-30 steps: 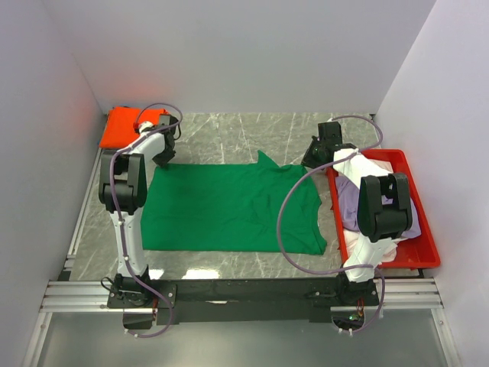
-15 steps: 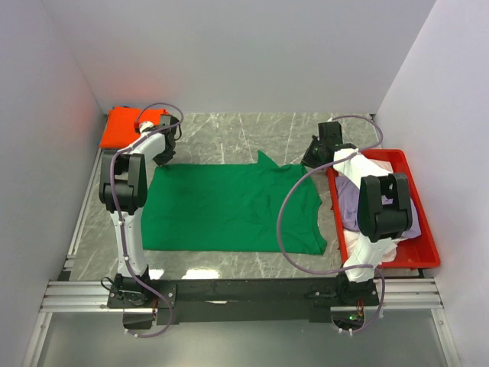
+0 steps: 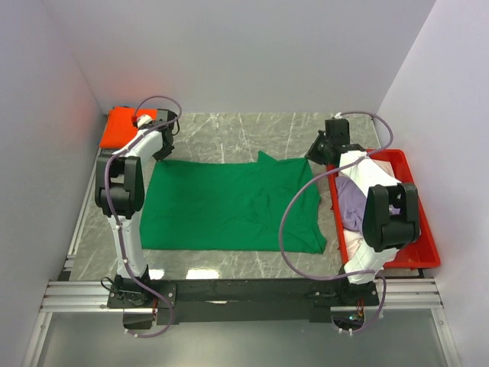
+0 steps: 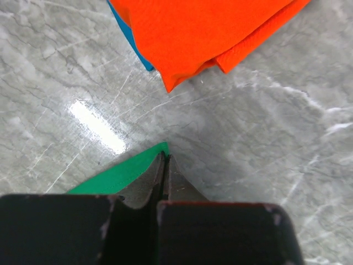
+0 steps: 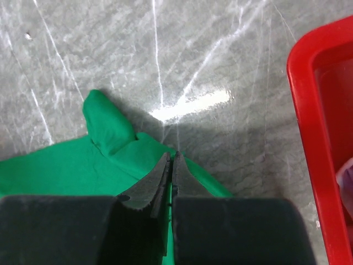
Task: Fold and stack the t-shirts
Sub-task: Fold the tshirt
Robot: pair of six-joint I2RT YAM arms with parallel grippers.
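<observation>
Top view: a green t-shirt (image 3: 229, 206) lies spread flat at the centre of the marble tabletop (image 3: 229, 134), its long axis running from 9 to 3 o'clock. The left hand (image 4: 165, 168) is pinched shut on the shirt's 10 o'clock corner. The right hand (image 5: 171, 163) is closed on the far edge at 2 o'clock, beside the sleeve. From both hands the cloth extends toward 6 o'clock, so a fold would likely draw that way. Both arms reach far forward with their wrists tipped down. A folded orange t-shirt (image 3: 122, 126) sits at 10 o'clock from the left hand, and a red tray (image 3: 390, 157) sits at 3 o'clock.
</observation>
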